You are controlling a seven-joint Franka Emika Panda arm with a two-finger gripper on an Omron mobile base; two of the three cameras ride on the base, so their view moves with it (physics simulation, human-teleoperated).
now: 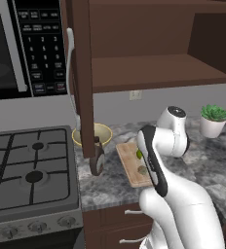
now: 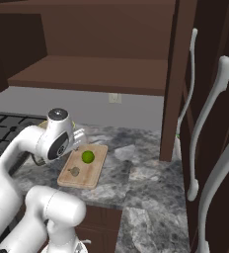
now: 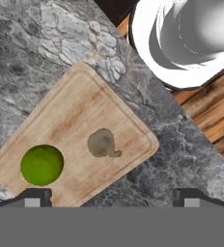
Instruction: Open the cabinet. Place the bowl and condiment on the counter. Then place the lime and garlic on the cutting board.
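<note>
The cabinet door (image 1: 83, 73) stands open. On the counter sits the yellow bowl (image 1: 105, 133), partly behind the door, with a dark condiment bottle (image 1: 96, 160) just in front of it. The wooden cutting board (image 3: 80, 130) lies on the grey counter and carries the green lime (image 3: 42, 164) and the brownish garlic (image 3: 103, 143), a little apart. The base views show the same board (image 2: 83, 168), lime (image 2: 88, 156) and garlic (image 2: 75, 171). My gripper (image 3: 112, 198) hovers above the board, open, with nothing between its fingers.
A stove (image 1: 32, 170) takes the left of the counter, with a microwave (image 1: 22, 44) above it. A potted plant (image 1: 213, 119) stands at the back right. More cabinet doors with long white handles (image 2: 205, 128) line the right side.
</note>
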